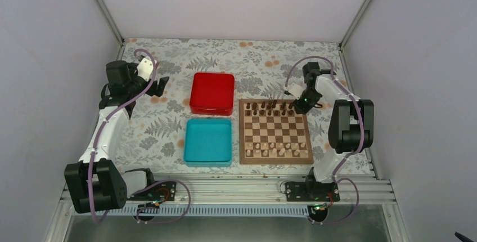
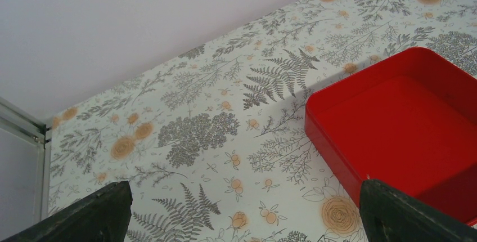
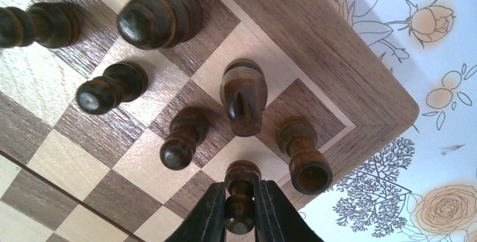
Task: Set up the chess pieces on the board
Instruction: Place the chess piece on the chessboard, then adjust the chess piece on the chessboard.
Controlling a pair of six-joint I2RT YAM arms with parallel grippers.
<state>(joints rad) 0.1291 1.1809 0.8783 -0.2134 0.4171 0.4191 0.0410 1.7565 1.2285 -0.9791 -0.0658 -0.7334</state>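
Observation:
The board [image 1: 243, 135] lies right of centre, with dark chess pieces [image 1: 270, 107] along its two far rows. My right gripper [image 1: 301, 105] hovers at the board's far right corner. In the right wrist view the gripper [image 3: 241, 214] is shut on a dark pawn [image 3: 241, 194], whose base rests on a light square by the tan border [image 3: 337, 62]. A knight [image 3: 243, 93], a rook [image 3: 304, 155] and another pawn [image 3: 180, 138] stand close around it. My left gripper [image 1: 163, 84] is far left of the board, open, with only tablecloth between its fingers [image 2: 95, 214].
Pale pieces [image 1: 275, 149] line the board's near rows. A red box [image 1: 212, 93] and a teal tray [image 1: 208, 140] sit left of the board. The red box [image 2: 405, 118] is just right of my left gripper. Grey walls enclose the flowered table.

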